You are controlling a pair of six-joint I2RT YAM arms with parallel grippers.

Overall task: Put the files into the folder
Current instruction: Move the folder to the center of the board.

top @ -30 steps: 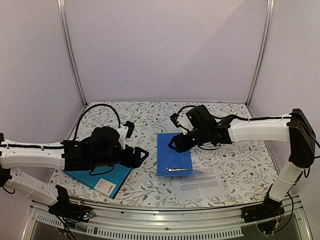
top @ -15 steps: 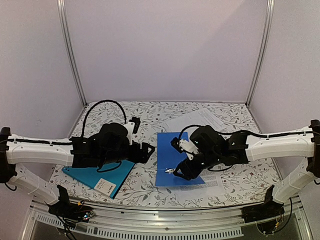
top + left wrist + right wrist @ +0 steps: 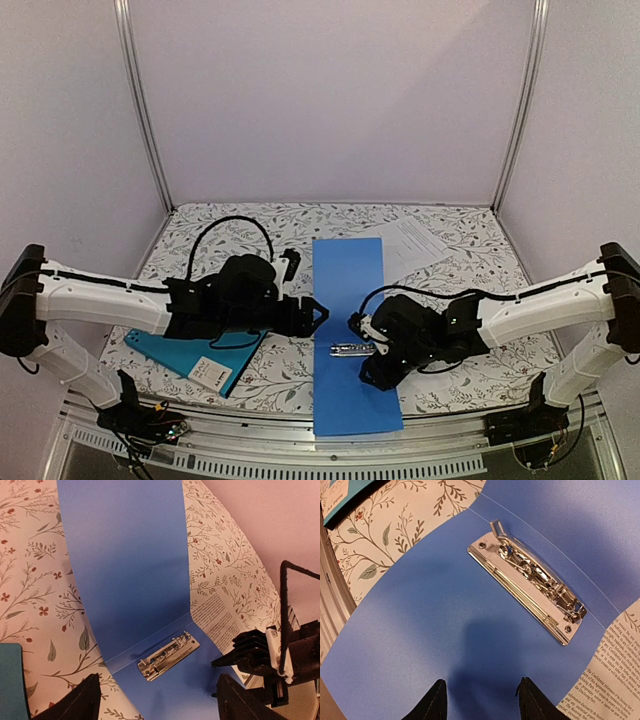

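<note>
A blue folder lies spread open down the table's middle, its metal clip facing up at the fold. The teal folder with its white label lies closed at the near left, partly under my left arm. One of the files, a printed white sheet, lies at the back right. Another printed sheet lies right of the blue folder. My left gripper is open at the blue folder's left edge. My right gripper hovers open over the near flap, holding nothing.
The blue folder's near flap reaches over the table's front rail. Both arms meet around the clip, with my right gripper close to my left gripper. Metal frame posts stand at the back corners.
The blue folder has gone from folded to fully spread out, now reaching past the front edge. My right gripper swung from the back toward the near side. My left gripper moved right.
</note>
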